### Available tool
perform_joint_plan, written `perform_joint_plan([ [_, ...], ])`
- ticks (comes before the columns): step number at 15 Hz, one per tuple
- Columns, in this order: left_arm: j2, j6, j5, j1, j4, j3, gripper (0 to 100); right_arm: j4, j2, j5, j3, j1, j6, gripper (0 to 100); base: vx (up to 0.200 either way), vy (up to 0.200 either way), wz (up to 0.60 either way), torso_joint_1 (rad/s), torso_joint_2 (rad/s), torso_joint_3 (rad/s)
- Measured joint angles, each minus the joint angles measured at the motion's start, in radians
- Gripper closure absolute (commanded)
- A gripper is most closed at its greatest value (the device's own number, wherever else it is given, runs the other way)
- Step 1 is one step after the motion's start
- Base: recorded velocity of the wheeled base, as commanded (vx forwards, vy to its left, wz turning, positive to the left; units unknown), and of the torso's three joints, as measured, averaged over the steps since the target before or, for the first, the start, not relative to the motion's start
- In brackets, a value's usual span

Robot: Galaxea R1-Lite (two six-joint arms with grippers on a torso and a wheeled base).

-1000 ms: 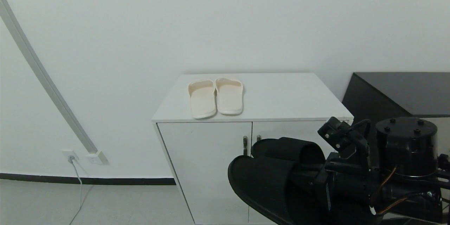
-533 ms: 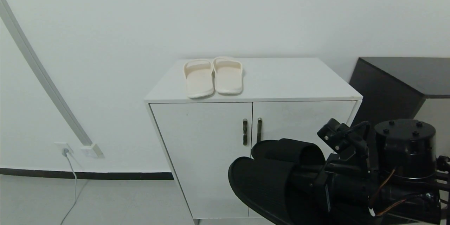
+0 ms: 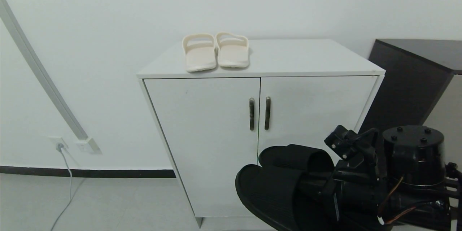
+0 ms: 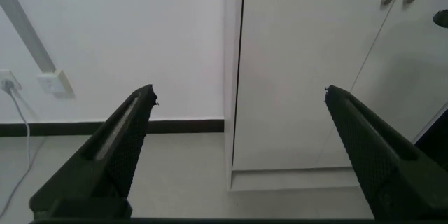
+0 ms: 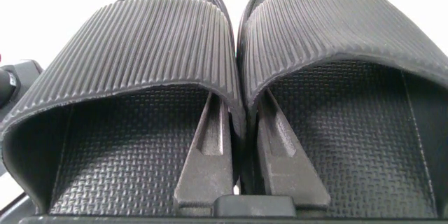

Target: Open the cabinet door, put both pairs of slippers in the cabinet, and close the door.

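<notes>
Atop the closed cabinet (image 3: 306, 57): cream slippers (image 3: 215, 51), one pair. Before its right door (image 3: 314, 108): black slippers (image 3: 274, 187), clamped together in right gripper (image 5: 241, 122). Left gripper (image 4: 239, 94) near its left side: spread wide.

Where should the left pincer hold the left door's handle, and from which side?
Take the left handle at its middle, straight from the front, with the open left pincer spanning it sideways: it is a slim upright bar on the closed left door.

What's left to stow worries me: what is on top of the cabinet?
One cream pair of slippers lies side by side on the cabinet top, left of its middle. Its inside is hidden behind shut doors.
</notes>
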Motion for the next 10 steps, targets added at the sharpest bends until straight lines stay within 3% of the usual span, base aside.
perform_joint_plan([
  [10, 0.003, -0.005, 0.010, 0.000, -0.001, -0.003, 0, -0.091, 0.005, -0.003, 0.034, 0.002, -0.001, 100, 0.000, 0.000, 0.00, -0.071, 0.43, 0.367],
])
